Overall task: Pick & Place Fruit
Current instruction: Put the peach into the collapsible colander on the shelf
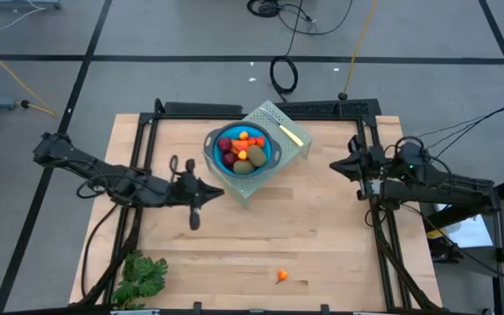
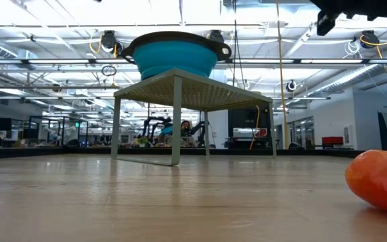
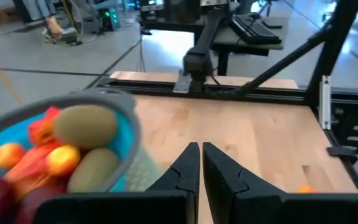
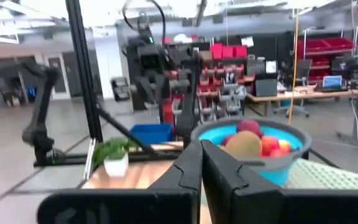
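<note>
My left claw [image 1: 220, 192] is pressed together and holds nothing; from above it sits just beside the blue bowl [image 1: 265, 161], on the bowl's left. My right claw [image 1: 336, 164] is also together and empty, well to the right of the bowl. The bowl stands on a small green rack [image 1: 293, 150] and holds most of the fruit [image 1: 243, 149]. One small orange piece [image 1: 282, 276] lies alone on the worktop [image 1: 322, 236], far from the bowl.

In the low view, the bowl [image 2: 175, 55] rests on top of the rack [image 2: 193, 91], and the orange piece [image 2: 380, 180] lies close by on the worktop.

In my left wrist view, my closed fingers [image 3: 188, 171] are near the bowl's rim [image 3: 126, 115].

In my right wrist view, the bowl [image 4: 260, 149] is beyond my closed fingers [image 4: 190, 167].
</note>
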Robot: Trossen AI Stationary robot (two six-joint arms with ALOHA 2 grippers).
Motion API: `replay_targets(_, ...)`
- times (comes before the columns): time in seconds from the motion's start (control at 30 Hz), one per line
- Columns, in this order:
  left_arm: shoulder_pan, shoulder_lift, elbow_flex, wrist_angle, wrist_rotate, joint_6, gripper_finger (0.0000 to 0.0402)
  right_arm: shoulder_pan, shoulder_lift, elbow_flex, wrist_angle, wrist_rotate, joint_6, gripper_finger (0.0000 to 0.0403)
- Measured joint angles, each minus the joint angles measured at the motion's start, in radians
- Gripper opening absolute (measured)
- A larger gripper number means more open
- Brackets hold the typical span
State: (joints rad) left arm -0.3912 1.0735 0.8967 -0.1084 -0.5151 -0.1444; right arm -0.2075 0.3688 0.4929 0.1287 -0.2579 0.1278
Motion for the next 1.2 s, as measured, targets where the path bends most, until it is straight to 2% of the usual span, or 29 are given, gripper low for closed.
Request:
replay_targets(0.33,-0.051,0.278,0.346,-0.236,0.003,-0.051,0.0019,0.000,-0.113,0.000,-0.169,0.026,-0.048,0.0001)
replay_targets(0.6,-0.058,0.475,0.599,-0.389,0.071,-0.100,0.0019,0.000,-0.182,0.000,-0.295,0.051,-0.069,0.0001)
replay_targets(0.93,-0.058,0.674,0.804,-0.430,0.157,-0.135,0.0019,0.000,-0.264,0.000,-0.354,0.049,-0.069,0.0001)
replay_targets(1.2,-0.071,0.815,0.939,-0.427,0.208,-0.264,0.0019,0.000,-0.315,0.000,-0.413,0.048,-0.057,0.0001)
